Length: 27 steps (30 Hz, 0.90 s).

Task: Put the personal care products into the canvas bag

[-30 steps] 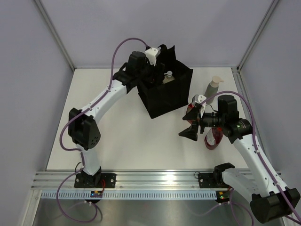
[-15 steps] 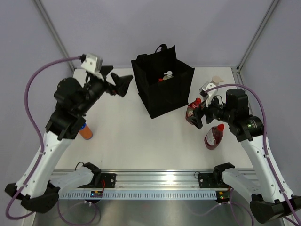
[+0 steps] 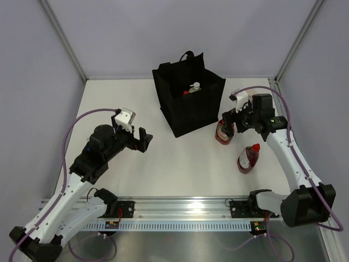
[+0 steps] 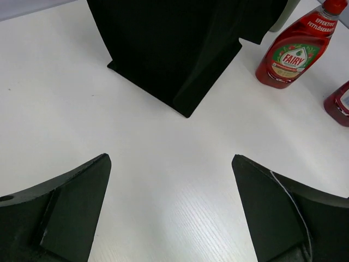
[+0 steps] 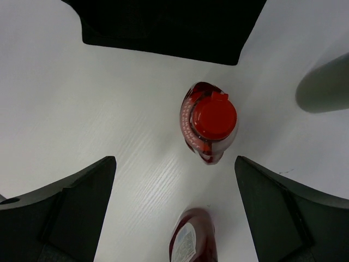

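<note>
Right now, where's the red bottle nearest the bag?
In the top view, the bottle stands on the table's right side, just right of the bag, under the open right hand.

One canvas bag [image 3: 191,112] stands on the one tabletop [image 3: 163,164]. Outside it there are two dark red bottles with red caps, the farther dark red bottle [image 3: 223,132] and the nearer dark red bottle [image 3: 248,158]. One grey-green bottle [image 5: 324,82] shows only at the edge of the wrist views, which makes at least four bottles outside the bag with the orange one hidden under the left arm. Inside the bag two items can be counted: one pale bottle top [image 3: 194,87] and one red cap [image 3: 186,93]; anything deeper is hidden. There are two arms, each with one hand: the left hand [image 3: 143,141] and the right hand [image 3: 228,121].
</note>
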Available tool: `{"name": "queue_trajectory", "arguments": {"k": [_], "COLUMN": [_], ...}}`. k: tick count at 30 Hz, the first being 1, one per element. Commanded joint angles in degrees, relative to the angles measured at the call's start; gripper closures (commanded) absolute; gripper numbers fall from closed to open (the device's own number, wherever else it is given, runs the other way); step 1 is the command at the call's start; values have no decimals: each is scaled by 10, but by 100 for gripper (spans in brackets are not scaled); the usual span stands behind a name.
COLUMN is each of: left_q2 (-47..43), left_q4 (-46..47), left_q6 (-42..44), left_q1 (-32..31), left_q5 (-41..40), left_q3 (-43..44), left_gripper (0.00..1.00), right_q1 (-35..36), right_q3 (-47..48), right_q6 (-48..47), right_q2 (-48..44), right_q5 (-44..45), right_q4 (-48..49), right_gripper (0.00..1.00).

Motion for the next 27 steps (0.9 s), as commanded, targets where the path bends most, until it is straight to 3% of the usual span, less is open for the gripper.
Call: {"name": "queue_trajectory", "arguments": {"k": [1,13,27], "left_q2": [-15,-33,-41], "left_q4": [38,16,11], "left_q6": [2,-7,-5], "left_q1": [1,1,1], "left_q5": [6,-15,-25], "left_q3": [-11,-20,-22], "left_gripper": [1,1,1], "right_q1": [-6,-6,-6], "right_q3": [-4,14,0], "right_q6": [3,-19,-33], "right_q2": [29,157,199], "right_q5": [11,16,-14], "right_q4": [47,91,132], "right_gripper": [1,1,33]}}
